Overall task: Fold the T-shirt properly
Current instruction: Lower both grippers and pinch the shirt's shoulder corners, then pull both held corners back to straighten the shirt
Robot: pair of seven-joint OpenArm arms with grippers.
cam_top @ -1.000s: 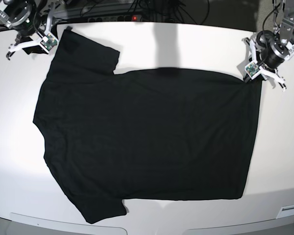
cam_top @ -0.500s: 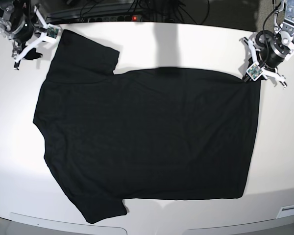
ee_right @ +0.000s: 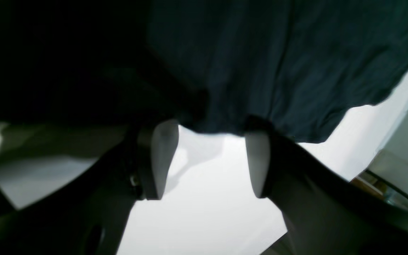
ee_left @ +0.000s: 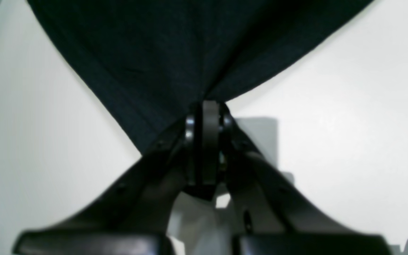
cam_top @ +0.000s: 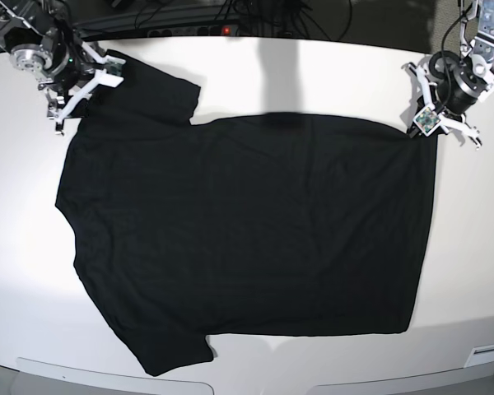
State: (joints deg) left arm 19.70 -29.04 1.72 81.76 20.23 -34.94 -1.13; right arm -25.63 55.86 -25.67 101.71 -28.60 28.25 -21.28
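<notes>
Black cloth of the T-shirt (cam_top: 247,222) covers most of the white table (cam_top: 477,263), lying flat with the plain side up. In the base view the sleeves are on the left side and the straight bottom hem runs down the right side. One sleeve reaches up to the far left corner, the other points to the near edge of the table.

The left gripper (cam_top: 435,125) is at the far right corner of the T-shirt in the base view. Its wrist view shows the two fingers (ee_left: 204,141) pressed together on the corner of the cloth, and the cloth rises in a tight fold from the pinch point.

The right gripper (cam_top: 81,85) is at the sleeve in the far left corner. In its wrist view the pale fingertips (ee_right: 161,156) stand spread, with bare table visible between them. The sleeve edge lies just at the tips, and nothing is pinched.
</notes>
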